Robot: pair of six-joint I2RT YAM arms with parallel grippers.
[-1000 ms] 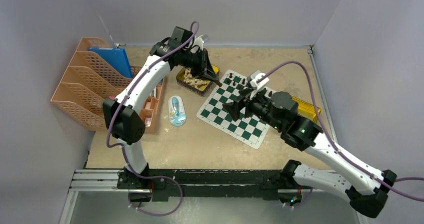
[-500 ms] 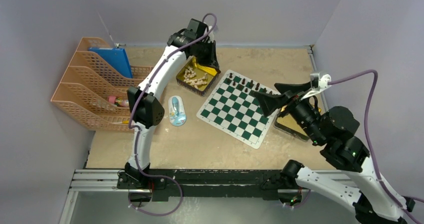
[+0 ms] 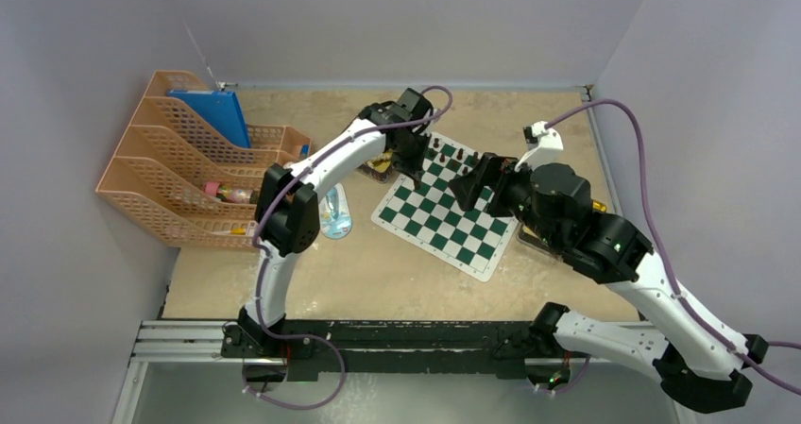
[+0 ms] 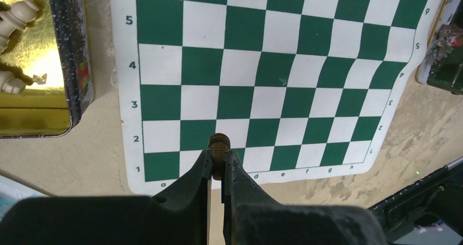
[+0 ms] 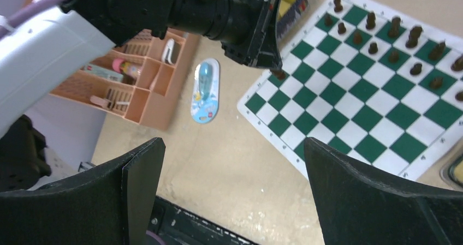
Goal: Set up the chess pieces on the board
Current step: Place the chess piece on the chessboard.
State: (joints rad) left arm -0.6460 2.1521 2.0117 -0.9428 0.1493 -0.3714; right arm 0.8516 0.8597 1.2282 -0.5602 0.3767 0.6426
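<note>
The green-and-white board [image 3: 427, 222] lies at mid-table. Several dark brown pieces [image 3: 451, 150] stand on its far rows, which also show in the right wrist view [image 5: 373, 47]. My left gripper [image 3: 418, 164] hangs over the board's left corner. In the left wrist view it [image 4: 218, 160] is shut on a dark brown piece [image 4: 219, 144], above the squares [image 4: 284, 70] near the row 1–2 edge. The right wrist view shows that piece [image 5: 277, 72] just over the board [image 5: 377, 114]. My right gripper [image 3: 469, 183] is held above the board, wide open and empty [image 5: 232, 147].
A gold tin [image 4: 38, 92] with pale beige pieces [image 4: 16, 16] sits left of the board, partly under my left arm [image 3: 378, 166]. A second tin [image 3: 529, 242] sits under my right arm. An orange file rack [image 3: 161, 160] and a blue-and-white object [image 3: 332, 209] lie to the left.
My left gripper has moved from over the gold tin to the board's left corner with a dark piece in it. My right arm swung to the right and then partway back over the board.
</note>
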